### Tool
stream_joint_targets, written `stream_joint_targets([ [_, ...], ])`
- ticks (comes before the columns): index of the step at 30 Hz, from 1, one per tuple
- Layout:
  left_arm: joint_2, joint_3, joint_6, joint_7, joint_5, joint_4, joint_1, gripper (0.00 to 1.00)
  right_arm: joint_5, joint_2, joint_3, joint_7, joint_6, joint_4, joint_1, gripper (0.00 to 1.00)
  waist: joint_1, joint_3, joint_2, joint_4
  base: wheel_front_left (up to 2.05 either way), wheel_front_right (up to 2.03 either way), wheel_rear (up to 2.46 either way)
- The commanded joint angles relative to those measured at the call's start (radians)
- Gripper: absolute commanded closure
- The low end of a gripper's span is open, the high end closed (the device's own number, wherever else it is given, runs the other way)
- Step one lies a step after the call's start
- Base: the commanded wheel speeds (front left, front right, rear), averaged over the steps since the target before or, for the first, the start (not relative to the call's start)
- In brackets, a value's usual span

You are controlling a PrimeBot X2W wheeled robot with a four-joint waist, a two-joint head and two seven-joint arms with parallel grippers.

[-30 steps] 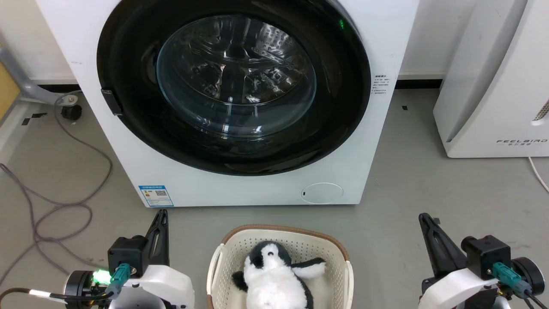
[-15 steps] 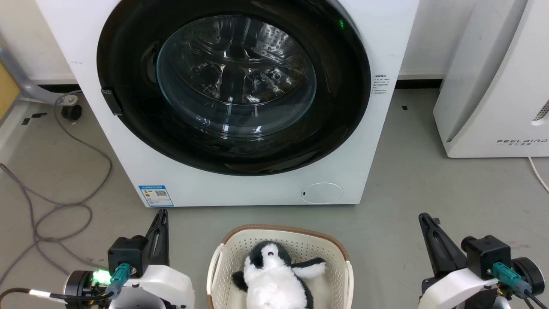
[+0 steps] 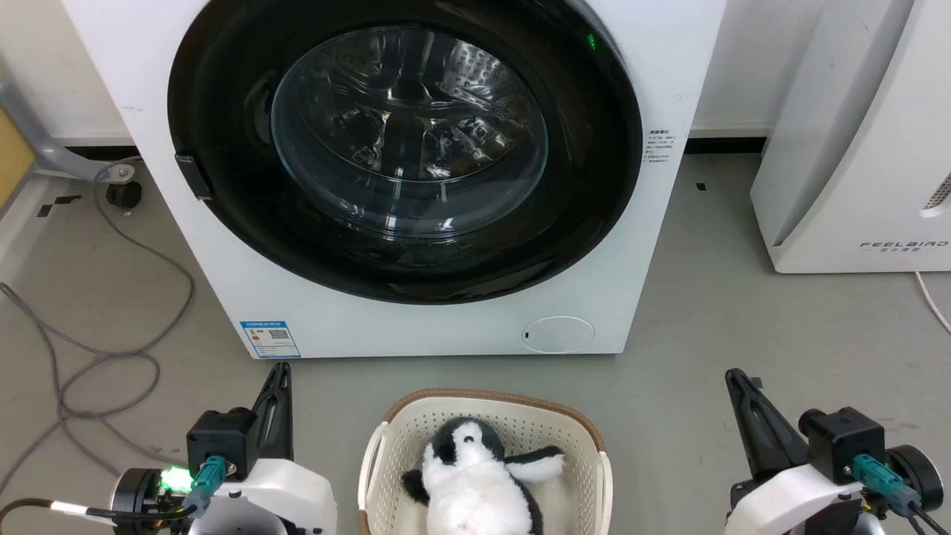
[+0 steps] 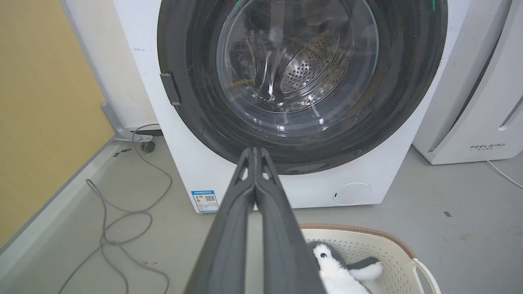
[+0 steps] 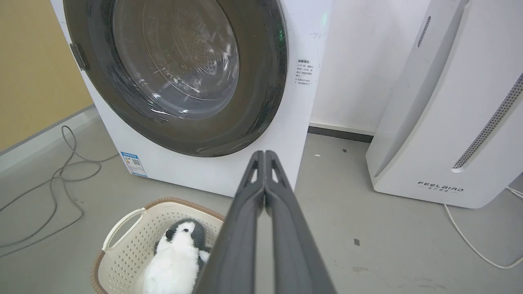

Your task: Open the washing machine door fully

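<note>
Head view: glossy black washing machine door (image 3: 405,148) closed flush; left gripper (image 4: 254,151), right gripper (image 5: 264,154) jaws together.

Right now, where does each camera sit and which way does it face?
Head view: on the head, facing forward and down at the washing machine's shut door; left gripper and right gripper at bottom corners.
Left wrist view: on the left wrist, along shut fingers at the door's lower rim.
Right wrist view: on the right wrist, along shut fingers toward the machine's lower right.
All share the door and basket.
</note>
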Motion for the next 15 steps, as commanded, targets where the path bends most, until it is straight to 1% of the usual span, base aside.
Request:
stream_joint_targets([
  [1, 0.000, -0.001, 0.000, 0.000, 0.003, -0.005, 0.001, 1.00, -0.008, 0.000, 0.000, 0.002, 0.001, -0.005, -0.014, 1.00, -0.0001, 0.000, 0.0000, 0.000, 0.00, 0.00, 0.00],
  [15, 0.000, -0.001, 0.000, 0.000, 0.003, -0.005, 0.001, 1.00, -0.008, 0.000, 0.000, 0.002, 0.001, -0.005, -0.014, 1.00, -0.0001, 0.000, 0.0000, 0.000, 0.00, 0.00, 0.00],
])
